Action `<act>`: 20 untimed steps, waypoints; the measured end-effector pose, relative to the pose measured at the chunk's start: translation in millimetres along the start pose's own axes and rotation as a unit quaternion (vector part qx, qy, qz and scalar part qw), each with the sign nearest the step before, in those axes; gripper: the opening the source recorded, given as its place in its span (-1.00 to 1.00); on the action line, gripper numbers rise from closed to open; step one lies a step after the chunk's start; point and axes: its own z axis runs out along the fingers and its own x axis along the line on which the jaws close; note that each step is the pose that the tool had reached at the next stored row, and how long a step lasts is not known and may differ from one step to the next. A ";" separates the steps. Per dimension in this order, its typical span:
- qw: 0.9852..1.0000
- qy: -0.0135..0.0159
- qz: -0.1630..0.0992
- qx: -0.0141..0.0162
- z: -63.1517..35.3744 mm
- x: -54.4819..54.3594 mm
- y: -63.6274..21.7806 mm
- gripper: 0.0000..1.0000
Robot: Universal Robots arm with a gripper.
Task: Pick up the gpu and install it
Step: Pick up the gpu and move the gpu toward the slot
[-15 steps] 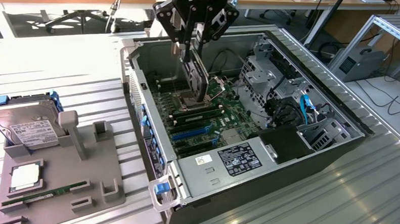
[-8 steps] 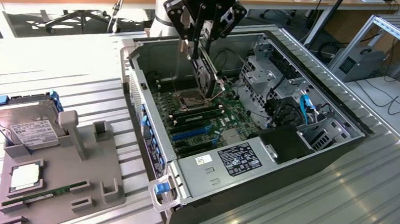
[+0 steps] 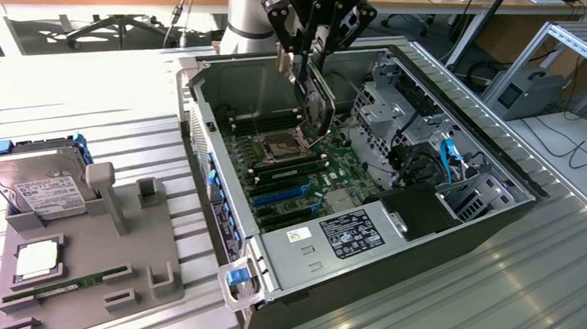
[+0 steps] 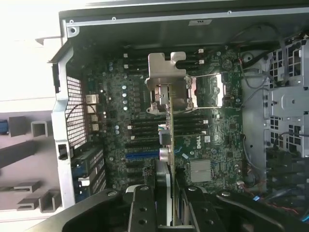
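Note:
My gripper (image 3: 313, 57) hangs over the open computer case (image 3: 222, 206), shut on the gpu (image 3: 319, 106). The card hangs on edge below the fingers, its dark fan face toward the exterior view's left, above the motherboard's (image 3: 303, 180) processor socket area. In the wrist view the gpu (image 4: 169, 140) runs edge-on away from my gripper (image 4: 169, 198), with its silver bracket (image 4: 166, 72) at the far end. A blue expansion slot (image 4: 142, 155) lies on the board just beside the card's edge, and the card is clear of the board.
A grey fixture (image 3: 120, 276) at the exterior view's left carries a hard drive (image 3: 40, 187), a processor (image 3: 37, 259) and a green RAM stick (image 3: 65, 285). Drive cages and cables (image 3: 413, 140) fill the case's right side. The case walls rise around the motherboard.

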 end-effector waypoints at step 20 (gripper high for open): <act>1.000 0.000 0.000 0.004 3.6 -48.3 14.4 -0.46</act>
